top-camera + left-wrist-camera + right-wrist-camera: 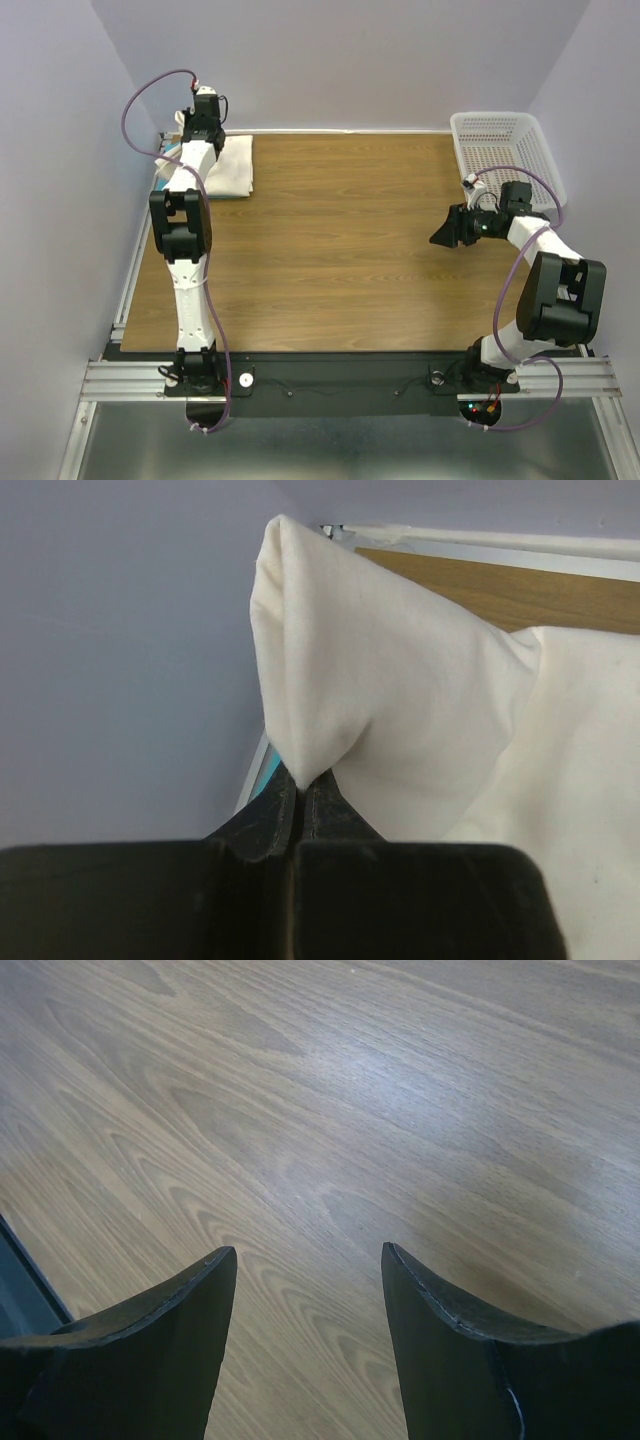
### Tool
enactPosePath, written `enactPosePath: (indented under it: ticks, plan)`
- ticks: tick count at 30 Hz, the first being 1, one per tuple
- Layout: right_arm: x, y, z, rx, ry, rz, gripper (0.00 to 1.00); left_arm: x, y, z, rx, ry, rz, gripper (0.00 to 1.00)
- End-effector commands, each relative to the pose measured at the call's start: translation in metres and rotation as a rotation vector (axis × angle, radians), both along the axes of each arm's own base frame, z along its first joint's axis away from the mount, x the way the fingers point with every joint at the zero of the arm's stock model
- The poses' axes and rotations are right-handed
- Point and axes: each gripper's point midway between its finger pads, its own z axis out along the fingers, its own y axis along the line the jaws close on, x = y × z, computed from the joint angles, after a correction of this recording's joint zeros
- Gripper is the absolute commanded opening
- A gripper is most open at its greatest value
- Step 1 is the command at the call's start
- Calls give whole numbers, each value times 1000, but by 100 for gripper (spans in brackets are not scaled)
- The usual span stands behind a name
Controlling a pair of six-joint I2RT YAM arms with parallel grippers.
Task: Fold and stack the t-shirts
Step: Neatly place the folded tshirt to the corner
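Note:
The cream t-shirt (228, 165) lies folded at the table's far left corner. One corner of it (330, 680) is lifted and pinched in my left gripper (302, 780), which is shut on the fabric right beside the left wall. In the top view that left gripper (190, 128) reaches over the shirt's far left edge. A sliver of the turquoise t-shirt (265, 778) shows under the cream one, next to the table rail, and its edge (168, 155) peeks out in the top view. My right gripper (447, 232) hovers open over bare wood at the right, its fingertips (222, 1260) spread with nothing between them.
A white perforated basket (505, 150) stands at the far right corner, just behind the right arm. The left wall (120, 660) is close to the left gripper. A metal rail (130, 280) runs along the table's left edge.

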Motion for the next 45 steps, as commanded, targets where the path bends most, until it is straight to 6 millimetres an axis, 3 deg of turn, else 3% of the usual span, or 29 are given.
enactPosePath:
  ticks: [1, 3, 4, 5, 6, 7, 11, 15, 21, 22, 29, 33, 34, 37, 38, 41, 43, 45]
  plan:
    - [7, 1, 8, 12, -29, 11, 66, 17, 1, 43, -12, -158, 22, 0]
    - [7, 1, 8, 12, -29, 12, 66, 15, 3, 44, -9, -160, 36, 14]
    - [7, 1, 8, 12, -29, 12, 66, 13, 5, 47, -2, -164, 52, 25]
    - [7, 1, 7, 13, -26, 11, 66, 11, 7, 54, 4, -175, 63, 43]
    - [7, 1, 8, 15, -25, 12, 66, 9, 9, 60, 10, -185, 75, 49]
    - [7, 1, 8, 14, -26, 12, 66, 4, 23, 73, 11, -208, 102, 64]
    - [7, 2, 10, 18, -31, 13, 66, -4, 32, 103, 10, -262, 121, 84]
    - [7, 2, 11, 17, -37, 15, 66, -9, 29, 128, -15, -303, 97, 84]
    - [6, 3, 13, 18, -43, 21, 66, -20, -15, 150, -212, -301, -104, 86]
    - [6, 3, 13, 20, -45, 23, 66, -26, -30, 151, -279, -299, -164, 85]
    - [1, 2, 15, -19, -105, 62, 66, -82, -82, 165, -516, -344, -340, 83]
    - [-2, 0, 15, -62, -154, 90, 66, -101, -140, 146, -597, -259, -449, 83]
    - [-3, 1, 16, -65, -160, 96, 66, -105, -166, 140, -608, -232, -476, 83]
    - [-4, -1, 27, -95, -203, 112, 66, -110, -196, 115, -599, -171, -471, 83]
    - [-6, -1, 32, -103, -210, 119, 66, -112, -217, 104, -599, -145, -499, 83]
    - [-5, -4, 46, -143, -257, 133, 66, -115, -245, 90, -640, -125, -541, 83]
    - [-5, -6, 52, -159, -269, 134, 66, -117, -253, 85, -679, -133, -547, 83]
    - [-3, -8, 57, -168, -264, 121, 66, -128, -270, 84, -734, -141, -644, 83]
